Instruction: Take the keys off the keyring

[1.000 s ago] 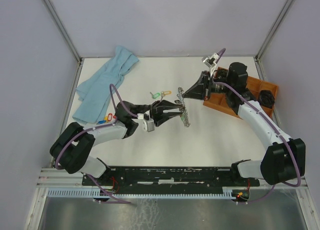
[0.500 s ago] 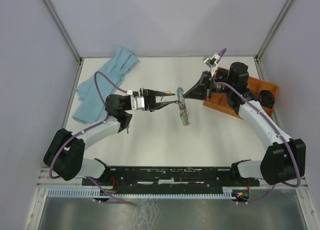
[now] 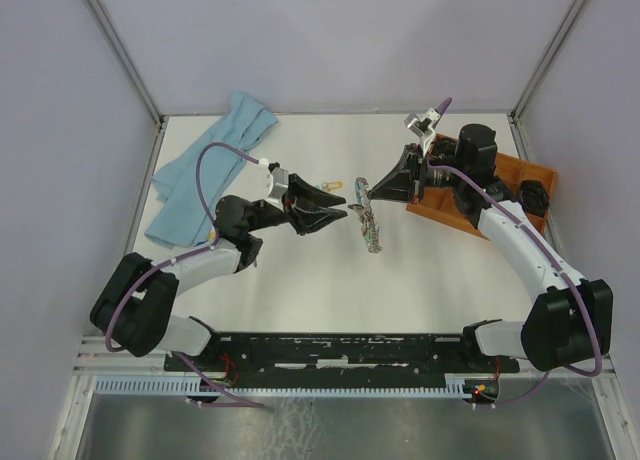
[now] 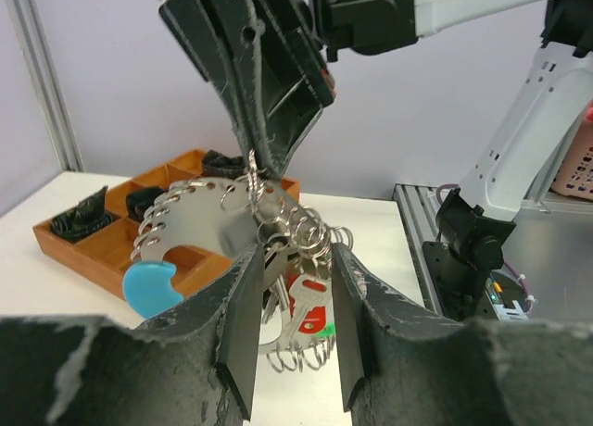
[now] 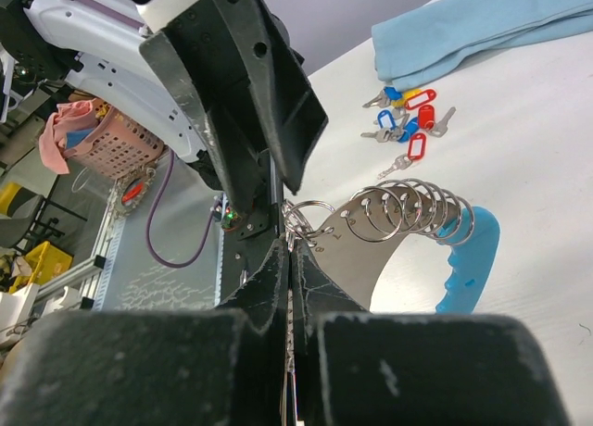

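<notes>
Change since a second ago: left gripper (image 3: pixel 338 213) has swung round with its jaws eased wider; right gripper (image 3: pixel 368 190) has barely shifted.
Right gripper: pressed together on the top of the keyring (image 3: pixel 370 225), holding it up off the table.
Left gripper: spread, both fingertips just short of the hanging bunch, and pinching nothing that I can make out.
Keyring, position: directly below the right gripper's tips and just ahead of the left gripper's tips, drooping toward the table.
Keys (image 4: pixel 298 301), position: just ahead of the left jaws' tips, a red-tagged one lowest, with loose wire rings crowded round them. From the left wrist view I cannot tell whether the left finger touches them.
Handling, judged: light but floppy. The metal is slick and the bunch is likely to swing and twist when pulled. The stiff silver plate and the blue end look firmer than the dangling keys.
Where to hold, judged: one key by its flat blade or tag, close under the ring, while the right gripper anchors the top.
Also in view: cloth (image 3: pixel 205 170) far out beyond the left gripper's side; wooden tray (image 3: pixel 515 165) behind the right gripper; spare tagged keys (image 5: pixel 408 120) lying on the table beyond the right gripper, near the cloth.
</notes>
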{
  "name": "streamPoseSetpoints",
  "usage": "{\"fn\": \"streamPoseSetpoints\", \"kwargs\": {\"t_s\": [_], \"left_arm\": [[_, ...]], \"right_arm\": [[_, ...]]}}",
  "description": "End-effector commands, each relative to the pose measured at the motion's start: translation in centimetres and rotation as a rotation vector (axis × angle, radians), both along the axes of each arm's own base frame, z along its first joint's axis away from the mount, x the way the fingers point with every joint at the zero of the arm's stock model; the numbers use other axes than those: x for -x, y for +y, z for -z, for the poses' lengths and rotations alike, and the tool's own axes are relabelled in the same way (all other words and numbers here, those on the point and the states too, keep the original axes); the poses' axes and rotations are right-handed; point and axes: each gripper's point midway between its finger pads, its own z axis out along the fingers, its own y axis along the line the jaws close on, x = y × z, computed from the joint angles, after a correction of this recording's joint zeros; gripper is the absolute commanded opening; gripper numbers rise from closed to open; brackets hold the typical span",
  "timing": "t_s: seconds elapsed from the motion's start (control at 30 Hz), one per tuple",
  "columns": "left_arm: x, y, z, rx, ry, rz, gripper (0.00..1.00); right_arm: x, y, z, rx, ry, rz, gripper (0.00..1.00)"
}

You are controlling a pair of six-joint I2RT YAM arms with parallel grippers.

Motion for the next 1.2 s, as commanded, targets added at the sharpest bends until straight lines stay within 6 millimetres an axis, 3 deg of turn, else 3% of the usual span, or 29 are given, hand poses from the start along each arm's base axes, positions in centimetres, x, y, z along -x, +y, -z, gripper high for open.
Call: {"fn": "streamPoseSetpoints", "kwargs": {"t_s": [0.0, 0.27, 0.57, 0.9, 1.17], "left_arm": [[-1.3, 0.0, 1.0, 0.001, 0.020, -0.052, 0.43], [-0.9, 0.1, 2.1, 0.034, -0.184, -0.047, 0.48], [-1.1, -1.3, 2.6, 0.071, -0.170, 0.044, 0.55], [-1.7, -1.4, 1.7, 0.101, -0.175, 0.006, 0.54], [-1.4, -2.5, 0.9, 0.118, -0.155, 0.047, 0.42]], "right_arm": [[0.6, -0.2, -3.2, -0.027, -0.130, -0.026, 0.01], [0.7, -0.1, -2.9, -0.026, -0.124, -0.038, 0.01], [0.8, 0.0, -2.8, -0.025, -0.119, -0.043, 0.01], [0.9, 0.1, -2.8, -0.025, -0.118, -0.050, 0.01], [0.9, 0.1, -2.8, -0.024, -0.120, -0.051, 0.01]]}}
